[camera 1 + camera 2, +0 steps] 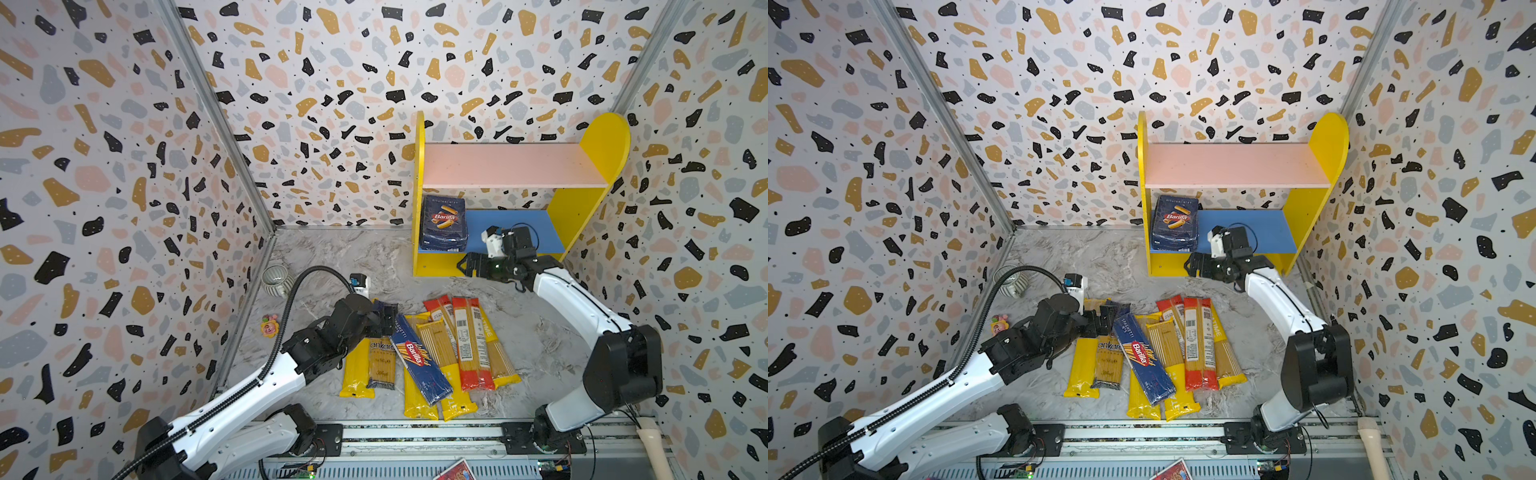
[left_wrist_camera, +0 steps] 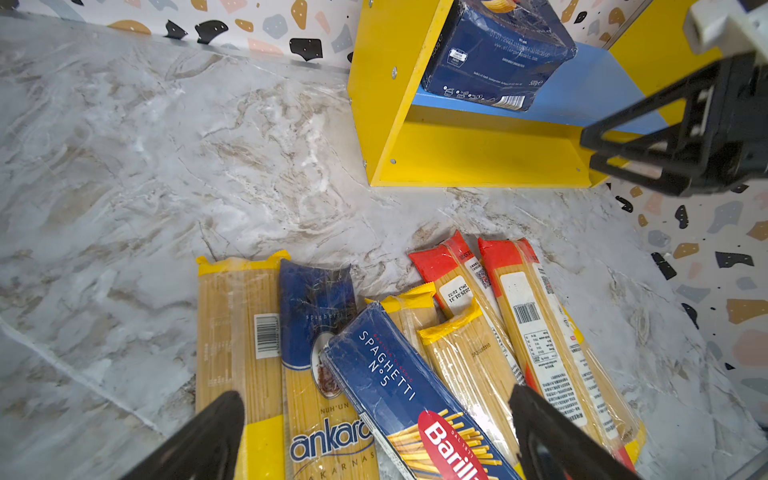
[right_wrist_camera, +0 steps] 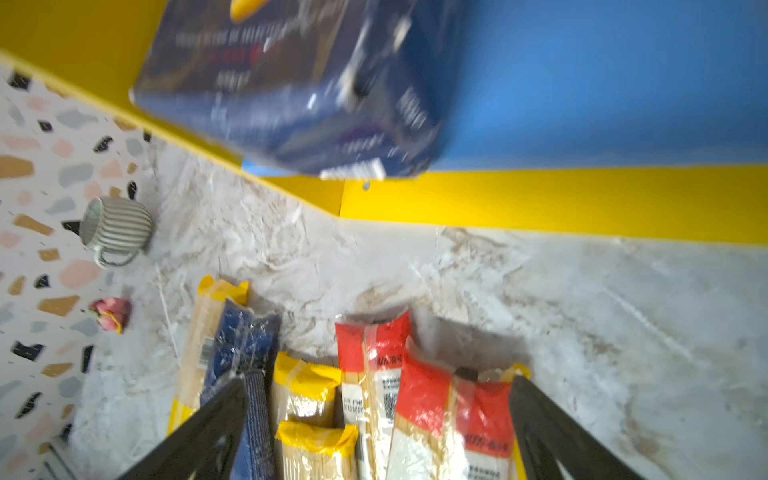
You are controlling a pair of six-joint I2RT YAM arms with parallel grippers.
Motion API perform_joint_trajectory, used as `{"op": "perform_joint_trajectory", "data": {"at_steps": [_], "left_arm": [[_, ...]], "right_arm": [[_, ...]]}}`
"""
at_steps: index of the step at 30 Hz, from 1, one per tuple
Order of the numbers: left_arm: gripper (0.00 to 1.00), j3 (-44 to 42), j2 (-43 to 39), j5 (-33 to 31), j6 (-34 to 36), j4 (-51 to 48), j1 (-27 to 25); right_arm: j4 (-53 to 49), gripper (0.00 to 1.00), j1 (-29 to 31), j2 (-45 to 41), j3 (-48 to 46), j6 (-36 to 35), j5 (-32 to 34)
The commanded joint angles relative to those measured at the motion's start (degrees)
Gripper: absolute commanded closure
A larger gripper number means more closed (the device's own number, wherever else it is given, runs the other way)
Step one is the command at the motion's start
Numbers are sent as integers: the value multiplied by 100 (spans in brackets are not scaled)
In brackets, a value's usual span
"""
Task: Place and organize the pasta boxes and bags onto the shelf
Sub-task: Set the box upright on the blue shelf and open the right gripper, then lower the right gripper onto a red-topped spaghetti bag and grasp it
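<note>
Wide dark blue Barilla cardboard box point(image 1: 444, 226) sits on the blue lower board point(image 1: 511, 228) of the yellow-sided shelf point(image 1: 575, 216); left gripper point(image 2: 376, 395) and right gripper point(image 3: 378, 380) both spread wide, empty

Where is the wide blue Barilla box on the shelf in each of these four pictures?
In a top view: wide Barilla box, left end of the blue lower board.
In a top view: the box, same place.
Left wrist: on that board, beside the yellow side panel.
Right wrist: blurred, on that board.
Shared landmark: the blue lower board.
</note>
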Motion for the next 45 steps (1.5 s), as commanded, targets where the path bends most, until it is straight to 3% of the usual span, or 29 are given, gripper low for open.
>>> {"op": "perform_joint_trajectory", "data": {"at_steps": [1,6,11,20,29,39,42,45], "left_arm": [[0,-342,-252,252,-338,189,32],[0,-900,-717,324,-640,342,31],[1,-1068,-893,355,-662,328,38],[1,-940,-790,583,-564,435,31],[1,-850,-578,667,-399,502,32],[1,-882,-508,678,-318,526,35],[0,-915,-530,673,-311,527,32],[0,-915,-566,639,-310,476,33]], "right_arm": [[-378,3,819,-736,-480,184,940],[-795,3,1926,-1536,-1215,867,2187],[-1260,1,2255,-1971,-1844,1511,2835],[-1273,0,2619,-2206,-2845,2421,2980],[-759,0,2633,-2222,-3405,2439,2617],[165,7,2790,-1504,-3668,2367,1993],[305,17,2789,-1236,-3747,2387,1955],[401,39,2789,-1251,-3815,2453,1917]]}}
